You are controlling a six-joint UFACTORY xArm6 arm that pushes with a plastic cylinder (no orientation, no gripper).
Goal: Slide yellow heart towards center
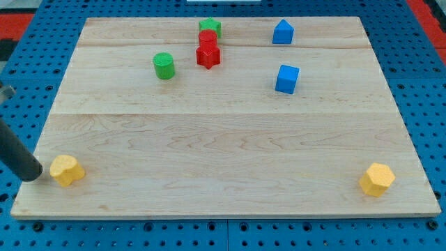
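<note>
The yellow heart [67,170] lies near the wooden board's bottom left corner. My tip [33,175] is just to the view's left of it, at the board's left edge, with a small gap between them. The dark rod slants up and out of the view's left side. A second yellow block [377,179], hexagon-like, lies near the bottom right corner.
Near the board's [223,139] top stand a green cylinder [164,65], a green star [209,28], a red cylinder [208,40] and a red star [208,56] close together. A blue house-shaped block [282,32] and a blue cube [286,79] are at the upper right.
</note>
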